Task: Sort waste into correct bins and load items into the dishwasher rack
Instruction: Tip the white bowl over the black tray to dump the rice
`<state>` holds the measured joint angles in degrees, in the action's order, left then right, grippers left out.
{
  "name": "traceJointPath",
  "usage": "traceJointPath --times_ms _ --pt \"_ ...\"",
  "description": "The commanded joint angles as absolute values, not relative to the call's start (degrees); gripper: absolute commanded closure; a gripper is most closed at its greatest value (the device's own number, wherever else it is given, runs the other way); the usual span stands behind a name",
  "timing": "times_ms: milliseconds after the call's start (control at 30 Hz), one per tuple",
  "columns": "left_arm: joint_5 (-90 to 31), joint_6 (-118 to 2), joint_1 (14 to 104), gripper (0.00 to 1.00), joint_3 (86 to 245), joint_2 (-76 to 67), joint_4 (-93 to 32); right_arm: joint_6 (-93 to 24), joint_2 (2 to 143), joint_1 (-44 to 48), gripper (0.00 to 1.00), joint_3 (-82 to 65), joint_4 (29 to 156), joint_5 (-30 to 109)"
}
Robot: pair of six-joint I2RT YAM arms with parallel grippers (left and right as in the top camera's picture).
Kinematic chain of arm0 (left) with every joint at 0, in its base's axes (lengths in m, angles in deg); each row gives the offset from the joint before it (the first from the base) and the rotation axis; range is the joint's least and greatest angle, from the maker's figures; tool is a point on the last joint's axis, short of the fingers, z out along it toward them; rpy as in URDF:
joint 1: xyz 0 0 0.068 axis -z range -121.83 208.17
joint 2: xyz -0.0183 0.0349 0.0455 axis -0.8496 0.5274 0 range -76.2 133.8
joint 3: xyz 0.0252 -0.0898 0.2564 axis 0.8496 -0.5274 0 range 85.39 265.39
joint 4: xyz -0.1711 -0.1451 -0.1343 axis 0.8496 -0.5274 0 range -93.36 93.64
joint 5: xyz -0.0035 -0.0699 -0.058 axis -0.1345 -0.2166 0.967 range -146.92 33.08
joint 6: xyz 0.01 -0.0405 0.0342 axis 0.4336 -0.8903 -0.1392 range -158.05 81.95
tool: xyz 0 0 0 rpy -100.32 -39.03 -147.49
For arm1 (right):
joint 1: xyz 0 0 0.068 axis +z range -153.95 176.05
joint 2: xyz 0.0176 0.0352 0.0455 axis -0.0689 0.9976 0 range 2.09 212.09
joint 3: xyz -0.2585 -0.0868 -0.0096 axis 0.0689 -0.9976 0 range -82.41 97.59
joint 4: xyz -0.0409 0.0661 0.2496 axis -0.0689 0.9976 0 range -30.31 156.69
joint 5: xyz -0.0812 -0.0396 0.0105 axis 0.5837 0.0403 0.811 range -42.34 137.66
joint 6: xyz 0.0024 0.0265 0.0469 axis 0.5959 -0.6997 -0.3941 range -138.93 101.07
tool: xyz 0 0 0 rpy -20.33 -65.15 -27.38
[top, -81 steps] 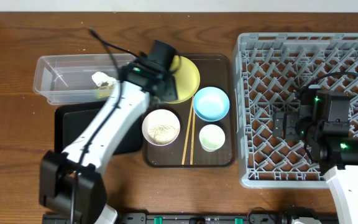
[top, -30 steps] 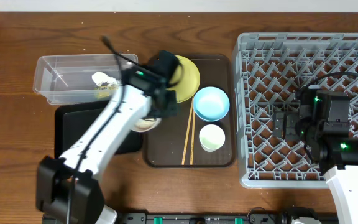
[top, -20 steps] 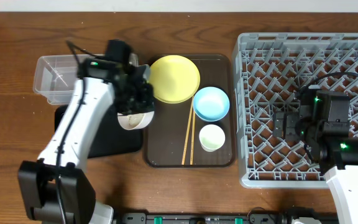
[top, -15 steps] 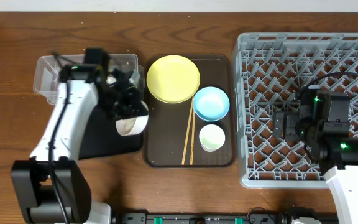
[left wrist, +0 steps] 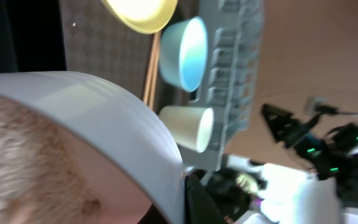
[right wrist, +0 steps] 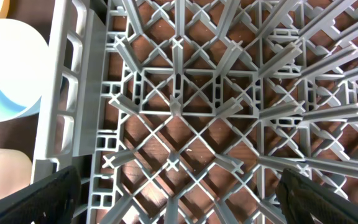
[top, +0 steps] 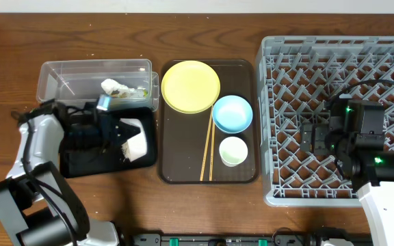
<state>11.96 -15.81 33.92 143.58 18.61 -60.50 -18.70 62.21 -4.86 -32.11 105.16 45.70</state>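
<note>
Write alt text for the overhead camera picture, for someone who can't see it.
The left gripper holds a white bowl tipped on its side over the black tray. A yellow plate, blue bowl, cup and chopsticks sit on a brown serving tray; the right gripper hangs open over the grey rack.

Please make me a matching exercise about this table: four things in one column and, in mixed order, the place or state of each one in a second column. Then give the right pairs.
Things
1. white bowl
2. tissue
3. plate
4. rack

Place or state
a. in the clear tub
b. no dishes seen in it
c. on the brown tray
d. held tipped over the black tray

Pairs: 1-d, 2-a, 3-c, 4-b
</note>
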Motion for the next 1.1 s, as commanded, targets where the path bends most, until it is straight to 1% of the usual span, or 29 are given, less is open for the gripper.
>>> traceJointPath --times_ms 0,433,633,1067 --pt "20.3 -12.1 31.1 0.94 141.9 17.8 -60.8 -19.6 62.1 -5.4 0.01 -30.8 105.4 45.2" --pt "27.5 -12.2 27.6 0.94 141.0 17.8 -61.6 -19.6 62.1 -5.4 0.01 -30.8 105.8 45.2" --pt "33.2 -12.2 25.8 0.94 141.0 17.8 -61.6 -19.6 62.1 -5.4 0.01 -30.8 105.8 45.2" --pt "33.2 -12.6 24.4 0.94 141.1 17.8 -61.6 -19.6 62.1 -5.4 0.01 -30.8 105.8 45.2"
